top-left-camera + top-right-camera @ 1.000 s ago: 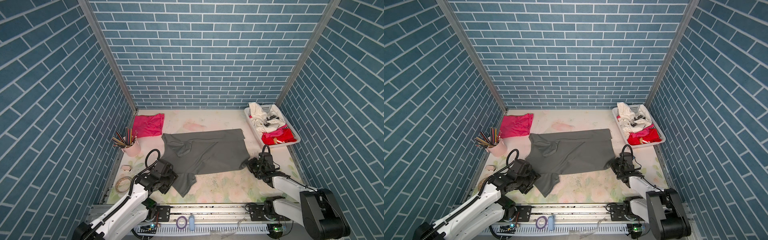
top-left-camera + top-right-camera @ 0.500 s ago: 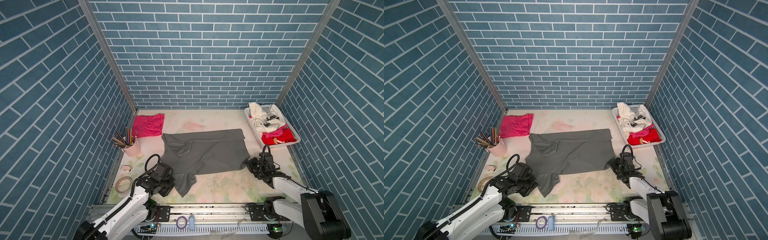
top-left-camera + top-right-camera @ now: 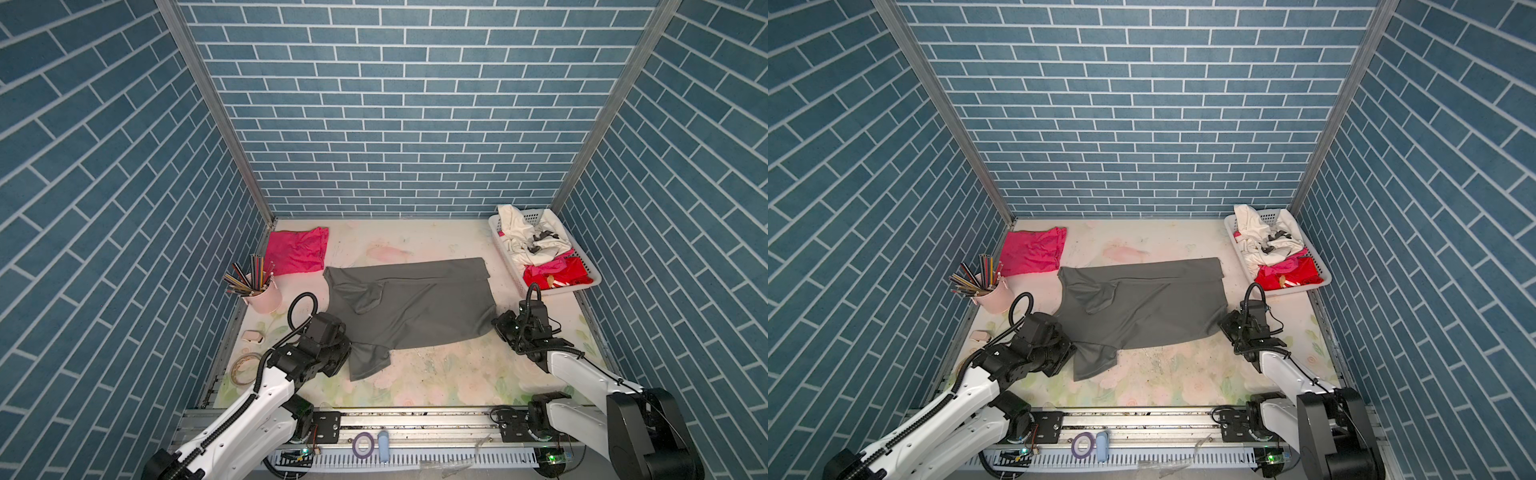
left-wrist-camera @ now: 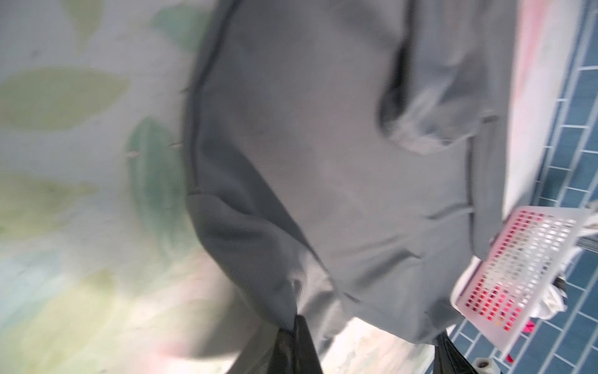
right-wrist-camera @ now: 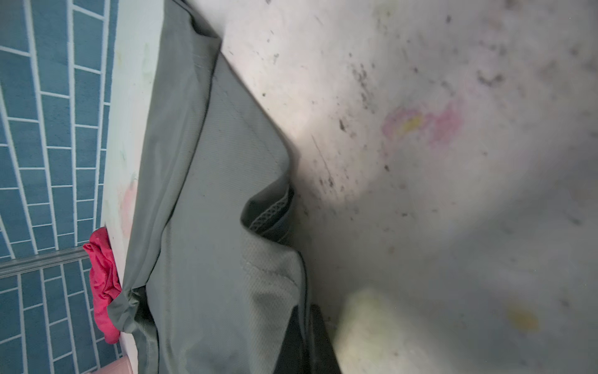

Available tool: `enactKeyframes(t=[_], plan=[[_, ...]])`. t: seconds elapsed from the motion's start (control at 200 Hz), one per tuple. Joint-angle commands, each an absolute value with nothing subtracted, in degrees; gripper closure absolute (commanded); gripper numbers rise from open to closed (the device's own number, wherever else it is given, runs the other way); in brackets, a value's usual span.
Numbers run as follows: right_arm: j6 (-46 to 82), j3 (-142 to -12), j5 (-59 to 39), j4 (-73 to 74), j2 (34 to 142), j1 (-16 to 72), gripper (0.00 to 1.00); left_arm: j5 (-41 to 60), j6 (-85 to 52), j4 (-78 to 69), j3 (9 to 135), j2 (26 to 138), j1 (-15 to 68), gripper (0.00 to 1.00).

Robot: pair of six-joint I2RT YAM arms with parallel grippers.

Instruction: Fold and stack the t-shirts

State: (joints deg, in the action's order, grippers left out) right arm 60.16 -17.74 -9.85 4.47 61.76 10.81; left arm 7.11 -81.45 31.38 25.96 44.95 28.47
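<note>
Grey t-shirt [image 3: 415, 307] | partly folded | long axis left-right | hem rightward

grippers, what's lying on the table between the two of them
The grey shirt, partly folded, reaching from the left gripper to the right gripper, each shut on an edge of it. Nothing else lies there, as both top views show.

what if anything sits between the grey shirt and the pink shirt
Nothing visible: a corner of the grey t-shirt lies right next to the pink t-shirt. The pencil cup stands off to the side.
</note>
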Motion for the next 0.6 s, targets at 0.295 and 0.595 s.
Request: enactKeyframes(t=[0.295,0.595], plan=[[49.67,-22.73,-5.3,-3.26,59.65,10.61,1.0,3.29,-75.59,29.97,33.03,47.9,26.24,1.0],[46.24,-28.3,-5.8,-4.56,65.33,10.66,1.0,5.75,-68.67,25.92,39.23,55.81,21.57,1.0]])
